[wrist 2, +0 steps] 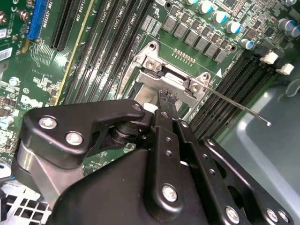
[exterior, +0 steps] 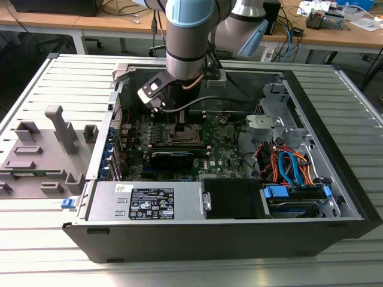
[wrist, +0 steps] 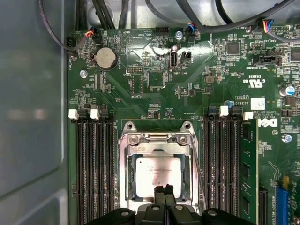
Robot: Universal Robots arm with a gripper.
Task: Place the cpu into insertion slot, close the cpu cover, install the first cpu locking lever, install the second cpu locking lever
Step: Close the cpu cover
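— Down on the green board [wrist: 140, 70], between the two banks of memory slots [wrist: 93, 164]: your chip [wrist: 157, 171] lies flat, metal top up, framed by the window of the cover [wrist: 125, 173]. The cover looks folded down flat around it.

— And the hand?

— Your hand [wrist: 164, 190] is at one edge of the chip in the first wrist view. Tips pressed together, pinching nothing. Whether they touch the chip or hang just above it, I cannot tell.

— Levers?

— One thin lever rod [wrist 2: 239, 108] in the second wrist view. It starts at a corner of the cover, just beside your fingertips [wrist 2: 166, 101]. Its long axis runs away from the hand, out over the memory slots toward the wall of the computer case [wrist 2: 267, 159]. I judge it unlatched, since the free end stands clear of the cover. I can't make out a second lever.

— Whole picture?

— Exterior view: your arm [exterior: 188, 36] reaches straight down into the open computer case on the slatted counter [exterior: 359, 119], with the hand low over the cover.
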